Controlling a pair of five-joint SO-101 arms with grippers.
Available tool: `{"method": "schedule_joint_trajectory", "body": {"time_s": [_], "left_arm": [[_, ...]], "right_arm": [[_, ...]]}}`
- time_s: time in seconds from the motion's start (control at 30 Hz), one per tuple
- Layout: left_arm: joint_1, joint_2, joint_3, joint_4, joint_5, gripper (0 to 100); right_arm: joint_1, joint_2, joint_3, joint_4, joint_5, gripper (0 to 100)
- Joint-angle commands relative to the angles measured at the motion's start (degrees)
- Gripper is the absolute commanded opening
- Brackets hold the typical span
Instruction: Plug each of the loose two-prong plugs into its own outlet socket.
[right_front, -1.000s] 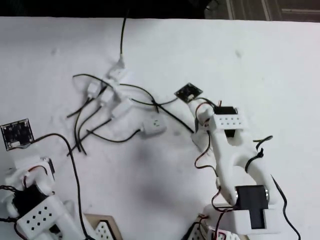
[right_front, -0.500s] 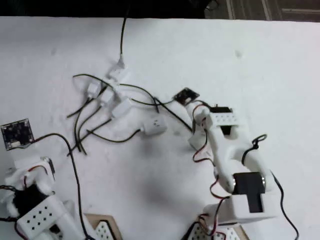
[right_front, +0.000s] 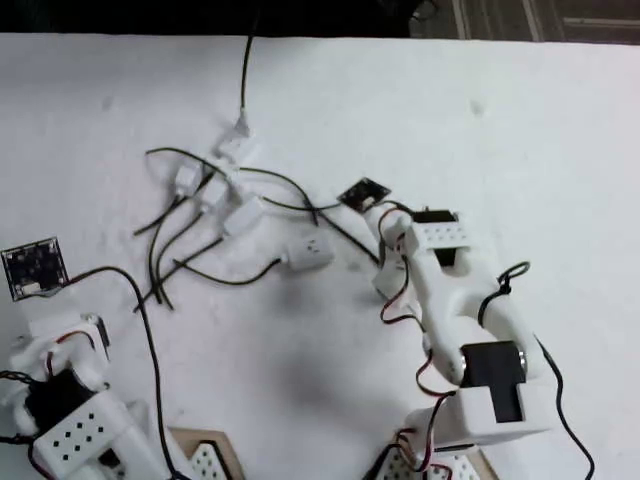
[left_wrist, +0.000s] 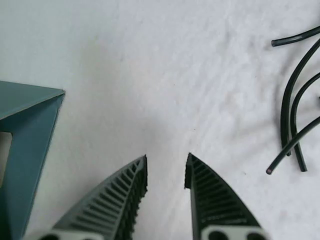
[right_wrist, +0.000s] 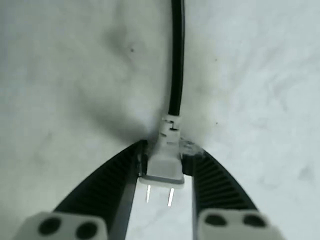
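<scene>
Now right gripper (right_wrist: 167, 149) pinches the plug (right_wrist: 162, 165) by its body; line prongs (right_wrist: 170, 196) square with the socket (right_front: 307, 251) before pushing.

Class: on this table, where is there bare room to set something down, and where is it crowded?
Bare: the table far-right of the right arm; the far-left corner beyond the cable tangle; the near strip between it and the left arm. Crowded: the tangle, its white socket and the plug in the right gripper.

Table (right_front: 520, 120): white, faintly mottled top. Dark strip (right_front: 150, 15) beyond its far edge. Wooden board (right_front: 225, 445) at near edge.
</scene>
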Motion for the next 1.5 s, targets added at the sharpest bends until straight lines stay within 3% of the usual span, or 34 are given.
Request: {"method": "schedule_joint_trajectory", "body": {"time_s": [0.0,0.2,0.43,0.83,1.13,1.2,1.3,1.47], "left_arm": [[-0.31,-0.4,-0.26,-0.97,-0.62,15],[-0.31,-0.4,-0.26,-0.97,-0.62,15],[-0.31,-0.4,-0.26,-0.97,-0.62,15],[-0.31,-0.4,-0.26,-0.97,-0.62,15],[-0.31,-0.4,-0.26,-0.97,-0.62,15],[-0.31,-0.4,-0.26,-0.97,-0.62,15],[-0.31,-0.4,-0.26,-0.97,-0.62,15],[-0.4,-0.4,-0.26,-0.97,-0.62,15]], "right_arm": [[-0.4,-6.2,-2.73,5.93,0.0,14.8],[1.71,-10.51,-2.81,6.46,0.09,14.9],[4.26,-1.8,-2.81,1.54,0.44,14.9],[-2.24,3.82,-2.73,2.59,-0.09,14.8],[-2.15,3.91,-2.81,2.51,-2.55,14.8],[-1.98,3.74,-2.81,2.51,-2.55,12.8],[-2.24,3.38,-2.9,2.59,-2.37,2.2],[-3.38,0.66,-2.99,4.7,-2.37,1.7]]}}
